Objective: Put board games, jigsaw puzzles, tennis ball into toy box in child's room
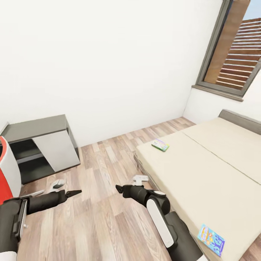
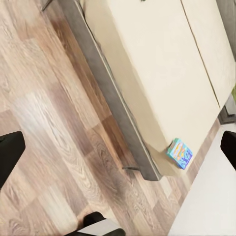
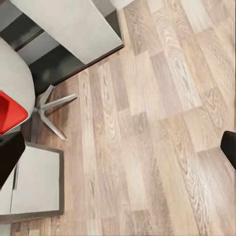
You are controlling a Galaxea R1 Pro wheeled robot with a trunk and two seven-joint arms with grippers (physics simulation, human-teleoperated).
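my left pincer [image 1: 74, 193] and right pincer [image 1: 119, 188] over the wood floor [image 1: 105, 217], fingers apart, holding nothing | bed [image 1: 203, 170]: blue board game [image 1: 211, 239] at near corner, green-edged board game [image 1: 160, 145] at far corner

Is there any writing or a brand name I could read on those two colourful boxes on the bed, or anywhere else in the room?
No text can be read anywhere.
Small blue box at the near corner of the bed: bright print, lettering too blurred to read.
Green-edged box at the far corner: too small to read.
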